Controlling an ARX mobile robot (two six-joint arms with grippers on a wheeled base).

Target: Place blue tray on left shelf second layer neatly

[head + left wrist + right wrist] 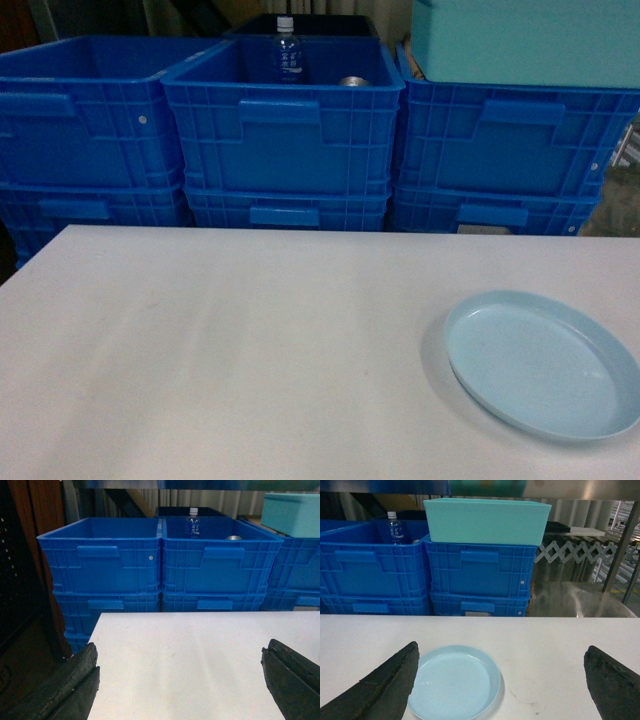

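The blue tray [545,365] is a pale blue shallow dish lying flat on the white table [250,350] at its front right. In the right wrist view the blue tray [455,682] lies below and left of centre, its left rim by the left fingertip [400,675]. My right gripper [502,647] is open, holds nothing and hangs above the table. Over the table's left part my left gripper [180,650] is open and empty too. Neither gripper shows in the head view. A shiny metal tier [570,489] runs above the crates; I cannot tell if it belongs to the left shelf.
Deep blue ribbed crates [285,130] are stacked behind the table's far edge. One holds a water bottle [287,50] and a can [352,81]. A turquoise bin [487,520] tops the right stack. A dark wooden cabinet [25,580] stands left; a slim metal upright [622,545] right.
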